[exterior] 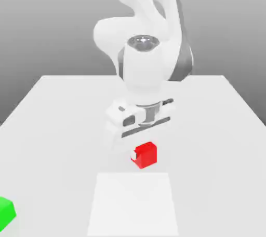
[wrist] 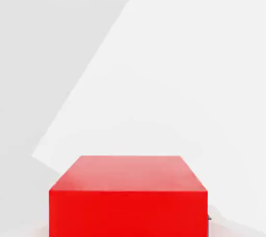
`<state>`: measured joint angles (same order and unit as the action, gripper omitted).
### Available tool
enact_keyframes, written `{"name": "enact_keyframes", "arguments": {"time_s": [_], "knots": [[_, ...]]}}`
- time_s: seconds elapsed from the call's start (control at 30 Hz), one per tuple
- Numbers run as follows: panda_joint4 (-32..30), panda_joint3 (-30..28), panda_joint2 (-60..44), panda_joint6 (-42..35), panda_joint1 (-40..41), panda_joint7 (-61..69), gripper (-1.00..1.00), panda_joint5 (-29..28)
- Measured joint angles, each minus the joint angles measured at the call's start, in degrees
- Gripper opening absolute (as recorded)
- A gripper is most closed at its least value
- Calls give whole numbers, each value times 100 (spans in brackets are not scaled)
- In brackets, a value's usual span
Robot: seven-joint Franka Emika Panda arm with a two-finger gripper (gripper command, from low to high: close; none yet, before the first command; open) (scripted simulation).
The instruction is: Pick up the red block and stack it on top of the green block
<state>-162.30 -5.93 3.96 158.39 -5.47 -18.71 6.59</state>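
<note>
Pinching the red block (exterior: 147, 156), claw (exterior: 144, 155) closed, white square (exterior: 133, 205) near (green block (exterior: 5, 213) well apart)

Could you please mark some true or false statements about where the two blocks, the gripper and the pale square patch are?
1. The small bright-red block is directly beneath the white robot hand in the exterior view. True.
2. The small bright-green block is at the exterior view's right edge. False: it is at the exterior view's left edge.
3. The red block already sits on top of the green block. False: the two are well apart.
4. The flat white square patch is nearer the exterior view's camera than the red block. True.
5. The gripper is at the green block. False: it is at the red block.
</note>
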Motion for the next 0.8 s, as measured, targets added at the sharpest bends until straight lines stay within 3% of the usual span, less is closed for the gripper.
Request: {"name": "enact_keyframes", "arguments": {"time_s": [0.2, 0.5, 0.63, 0.67, 0.8], "knots": [[1254, -459, -737, -569, 806, -1034, -100, 453], [3125, -1509, -1911, -1382, 1575, -3037, -100, 505], [3478, -1498, -2638, -1064, 1852, -3134, -100, 854], [3503, -1408, -2834, -903, 1930, -3061, 100, 974], [3503, -1408, -2834, -903, 1930, -3061, 100, 974]]}}
